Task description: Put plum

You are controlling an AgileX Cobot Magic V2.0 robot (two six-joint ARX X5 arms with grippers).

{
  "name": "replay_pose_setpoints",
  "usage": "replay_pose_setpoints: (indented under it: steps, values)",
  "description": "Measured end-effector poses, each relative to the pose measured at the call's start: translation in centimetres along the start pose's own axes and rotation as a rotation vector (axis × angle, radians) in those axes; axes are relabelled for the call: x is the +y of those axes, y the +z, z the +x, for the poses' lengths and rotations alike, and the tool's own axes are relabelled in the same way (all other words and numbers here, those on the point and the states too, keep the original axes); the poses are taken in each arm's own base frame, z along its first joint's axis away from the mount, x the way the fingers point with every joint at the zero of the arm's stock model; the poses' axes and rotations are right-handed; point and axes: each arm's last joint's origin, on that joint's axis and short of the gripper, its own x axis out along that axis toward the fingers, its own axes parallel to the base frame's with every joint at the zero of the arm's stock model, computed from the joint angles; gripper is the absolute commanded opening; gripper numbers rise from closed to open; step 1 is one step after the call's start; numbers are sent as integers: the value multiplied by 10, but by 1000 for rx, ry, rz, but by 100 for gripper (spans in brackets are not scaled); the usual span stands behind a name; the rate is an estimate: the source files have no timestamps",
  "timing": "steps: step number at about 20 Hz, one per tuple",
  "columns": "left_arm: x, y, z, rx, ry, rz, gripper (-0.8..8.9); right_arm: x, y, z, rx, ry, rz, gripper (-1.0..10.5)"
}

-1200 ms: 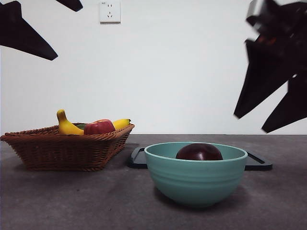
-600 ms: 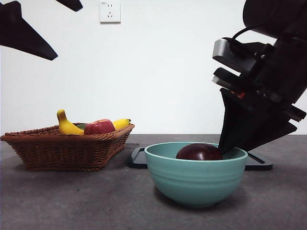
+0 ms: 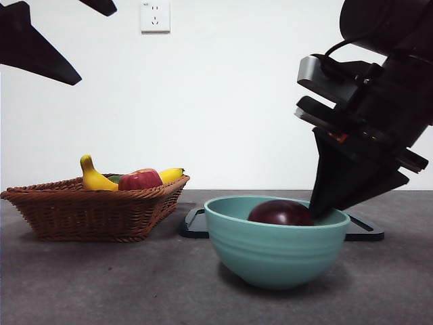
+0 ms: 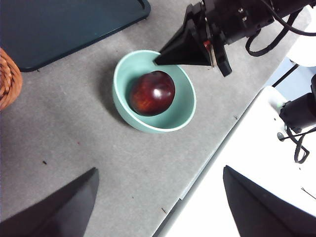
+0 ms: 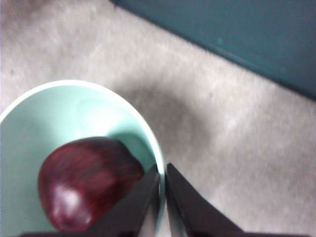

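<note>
Front view: the plum [image 3: 280, 212] is lying inside the teal bowl [image 3: 274, 254], its top showing above the rim. The right gripper [image 3: 316, 211] is reaching down from the upper right, its tip at the bowl's rim beside the plum. A wicker basket [image 3: 91, 210] is standing well apart, holding a banana [image 3: 93, 177] and a red apple [image 3: 140, 180]. A dark tray [image 3: 362, 229] is lying behind the bowl.

Left wrist view: the left gripper [image 4: 158, 197] is hovering high above the table with its jaws spread wide, holding nothing. The plum [image 4: 152, 93] is sitting in the bowl [image 4: 123, 101].

Right wrist view: the right gripper [image 5: 162, 174] is pinching the bowl's rim [image 5: 157, 148], one jaw inside and one outside, just beside the plum [image 5: 89, 181].
</note>
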Motion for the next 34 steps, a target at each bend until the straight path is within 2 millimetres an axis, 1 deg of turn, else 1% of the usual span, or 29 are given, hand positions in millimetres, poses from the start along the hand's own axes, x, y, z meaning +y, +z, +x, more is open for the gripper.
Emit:
replay_pose_setpoints:
  steps: [2,4,8,11,14,17,19,21,23,28,29,30,31,33,34]
  values:
    - [0,0,0,0,0,0,401,0,1,0,-6,2,13,12]
    - [0,0,0,0,0,0,401,3,8,-4,-19,3,18,12]
    - [0,0,0,0,0,0,401,6,39,-21,-120,-21,16,12]
    - [0,0,0,-1,0,1,401,-8,61,-29,-155,-76,62,12]
    - [0,0,0,-2,-1,1,401,-27,88,-20,-147,-117,108,12]
    - [0,0,0,-2,-1,1,401,-45,114,-1,-135,-141,134,12]
    - [0,0,0,-2,-1,1,401,-58,123,15,-117,-155,152,11]
    - [0,0,0,-2,-1,1,401,-68,127,28,-94,-167,166,11]
    - [0,0,0,-2,-1,1,401,-74,126,36,-86,-170,169,11]
    - [0,0,0,-1,0,1,401,-75,125,39,-77,-171,165,17]
    - [0,0,0,-1,0,1,401,-75,125,39,-77,-171,165,62]
    - [0,0,0,-1,0,1,401,-75,125,39,-77,-170,165,149]
    - [0,0,0,-1,0,1,401,-75,125,39,-77,-170,165,203]
    - [0,0,0,-1,0,1,401,-75,126,38,-82,-181,166,208]
    - [0,0,0,-1,0,1,401,-74,127,33,-92,-197,164,208]
